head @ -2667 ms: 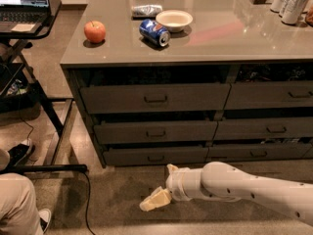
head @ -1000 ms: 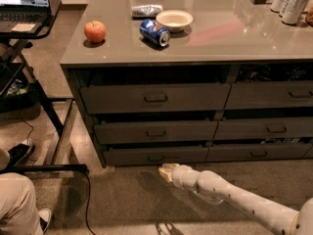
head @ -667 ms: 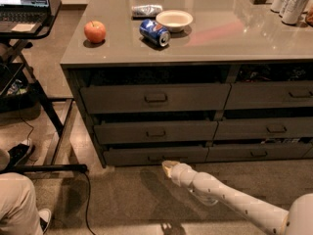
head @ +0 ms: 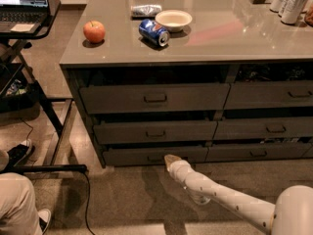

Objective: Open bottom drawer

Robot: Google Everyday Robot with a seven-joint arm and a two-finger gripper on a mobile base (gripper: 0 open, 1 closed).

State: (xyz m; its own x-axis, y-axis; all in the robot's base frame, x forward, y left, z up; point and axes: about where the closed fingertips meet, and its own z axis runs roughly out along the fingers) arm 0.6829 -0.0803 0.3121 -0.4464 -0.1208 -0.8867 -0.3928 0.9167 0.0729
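The bottom drawer [head: 132, 156] is the slim dark grey-brown front at the foot of the left stack, just above the floor. Its small loop pull [head: 155, 158] sits at centre. My gripper [head: 168, 159] is at the end of the white arm that reaches in from the lower right. Its cream tip is right at the drawer front, just right of the pull. The drawer front lies about level with the fronts above it.
Two taller drawers [head: 155, 98] stack above. The twin slim drawer [head: 257, 152] is in the right stack. An apple [head: 94, 31], a blue can [head: 153, 32], a bowl [head: 173, 19] and cans [head: 295, 6] are on the counter. A laptop stand [head: 29, 77] and a seated person's legs [head: 17, 204] are on the left.
The gripper has come down and moved in to the bottom drawer's front by the pull. The drawer has not visibly moved.
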